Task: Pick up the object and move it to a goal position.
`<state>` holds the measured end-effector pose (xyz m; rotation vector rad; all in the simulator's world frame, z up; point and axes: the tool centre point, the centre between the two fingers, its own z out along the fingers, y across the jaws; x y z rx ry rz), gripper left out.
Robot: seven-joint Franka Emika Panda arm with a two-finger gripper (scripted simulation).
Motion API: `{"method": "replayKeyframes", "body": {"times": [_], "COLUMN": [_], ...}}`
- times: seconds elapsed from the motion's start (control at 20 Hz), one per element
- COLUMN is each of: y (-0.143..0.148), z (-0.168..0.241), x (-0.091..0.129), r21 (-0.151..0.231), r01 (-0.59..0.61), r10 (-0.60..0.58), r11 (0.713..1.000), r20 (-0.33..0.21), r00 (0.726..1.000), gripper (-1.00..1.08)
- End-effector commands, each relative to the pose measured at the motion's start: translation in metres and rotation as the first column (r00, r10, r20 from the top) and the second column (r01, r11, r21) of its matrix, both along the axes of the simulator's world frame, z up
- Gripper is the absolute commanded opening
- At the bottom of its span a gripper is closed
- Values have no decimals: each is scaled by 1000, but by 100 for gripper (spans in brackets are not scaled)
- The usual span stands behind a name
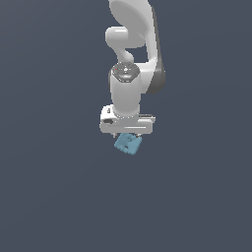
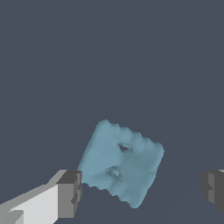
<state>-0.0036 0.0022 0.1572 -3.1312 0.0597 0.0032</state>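
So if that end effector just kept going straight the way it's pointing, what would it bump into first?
Most likely the teal block, which lies between the open fingers of the end effector; how far off is unclear.

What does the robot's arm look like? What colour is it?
The arm is smooth, rounded and white, with dark grey patches on one side and a dark round cap with a small red mark at one joint. Its end effector is a flat white bar; in the wrist view its fingers are white with dark grey blocky tips.
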Motion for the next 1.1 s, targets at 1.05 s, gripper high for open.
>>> {"method": "replayKeyframes", "body": {"times": [1.05], "y": [-19], "z": [7], "x": [3], "r21": [6], "r01": [-2], "r10": [2], "r11": [1000], "r20": [8], "r00": [1000], "gripper": [100]}}
